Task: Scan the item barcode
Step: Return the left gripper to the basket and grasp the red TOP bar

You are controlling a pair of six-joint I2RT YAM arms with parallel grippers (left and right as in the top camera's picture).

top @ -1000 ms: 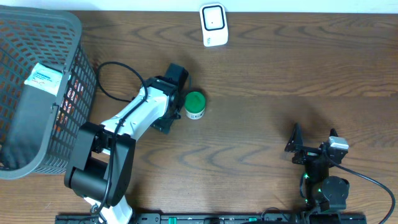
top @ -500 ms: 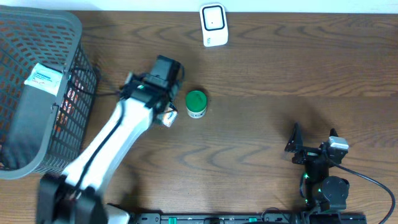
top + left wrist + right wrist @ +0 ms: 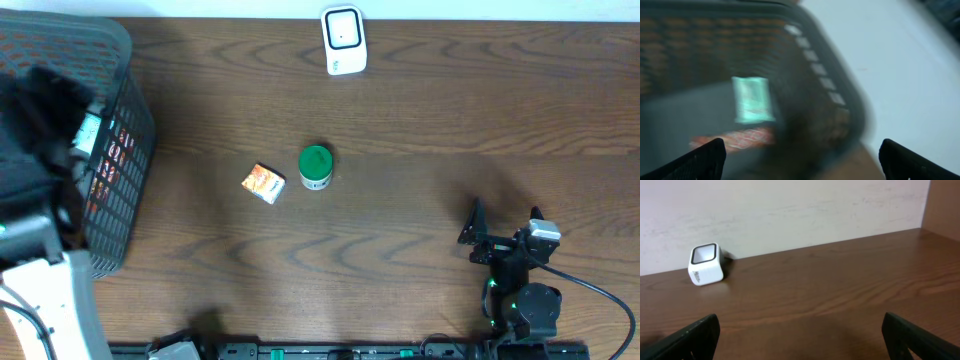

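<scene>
Over the basket (image 3: 128,140) at nine o'clock, the left end effector (image 3: 800,152) hovered spread wide and empty; the right end effector (image 3: 800,325), also spread, sat at five o'clock.

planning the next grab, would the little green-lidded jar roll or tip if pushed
The green-lidded jar stands upright on the table, so a low push would probably just slide it. Its round shape suggests it would roll if knocked onto its side. It looks small and squat, so likely light and fairly stable.
</scene>
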